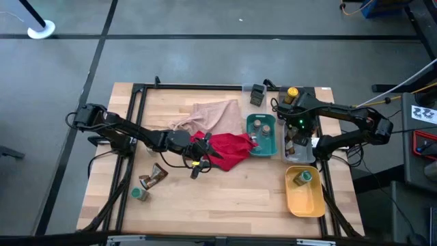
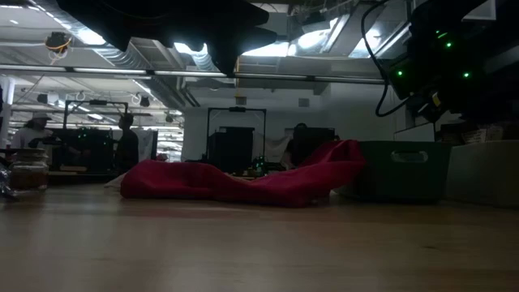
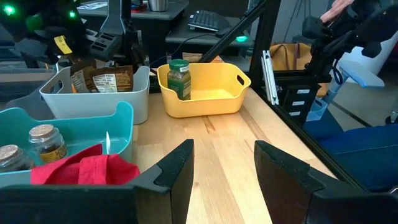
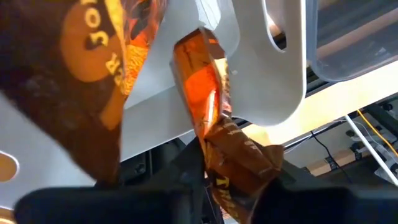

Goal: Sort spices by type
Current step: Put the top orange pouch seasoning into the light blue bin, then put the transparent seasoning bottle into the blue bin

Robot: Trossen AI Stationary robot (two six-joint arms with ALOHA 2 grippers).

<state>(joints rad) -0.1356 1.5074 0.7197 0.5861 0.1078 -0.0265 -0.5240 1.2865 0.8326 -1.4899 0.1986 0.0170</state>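
Brown-orange sachet [image 4: 233, 149] sits pinched in my right fingers [image 4: 186, 168] over the clear tray [image 1: 300, 140], frame right. Left fingers [image 3: 177, 171] hover spread by the red cloth [image 1: 229, 149], centre frame.

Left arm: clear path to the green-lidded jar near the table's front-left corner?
Probably yes. The green-lidded jar stands in the open on bare wood, only a brown sachet beside it. The left hand, open and empty, hovers by the red cloth, nothing between.
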